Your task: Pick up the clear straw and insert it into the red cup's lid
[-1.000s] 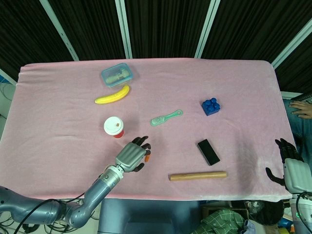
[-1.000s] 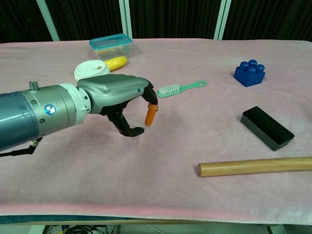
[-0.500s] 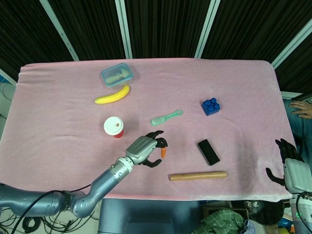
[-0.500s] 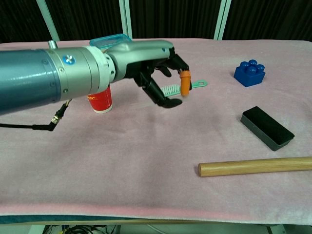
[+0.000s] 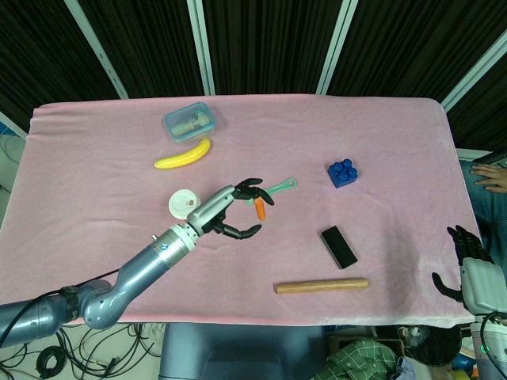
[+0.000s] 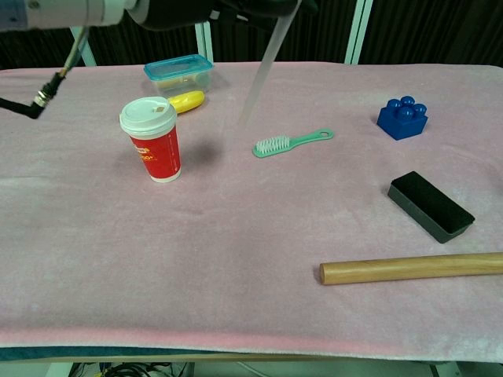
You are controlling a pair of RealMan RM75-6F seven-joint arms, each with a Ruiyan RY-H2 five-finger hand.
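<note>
We've got the clear straw [image 6: 259, 75] up in the air, hanging tilted from the left hand [image 5: 234, 212], whose fingers are pinched on its upper end near the top edge of the chest view. Its lower tip dangles above the pink cloth [image 6: 236, 236], between the red cup [image 6: 154, 141] and the green brush [image 6: 289, 143], touching neither. The right hand [image 5: 475, 269] sits off the table's right end with nothing in it (we can't tell how its fingers are set).

What we want now, as we read it, is to carry the straw leftward until its tip hangs over the white lid [image 6: 148, 115], then swing it closer to upright before going down. The small dark mark on the lid looks like the hole, so we should line the tip up on that, not on the lid's centre. A tilted entry could skid across the lid or tip the cup over, since the cup stands free on soft cloth. Slow descent, light pressure.

Against half a second ago, the hand has risen well clear: in the chest view it filled the middle then, and now only its underside and the straw show. From the head view it has also shifted back toward the cup.
</note>
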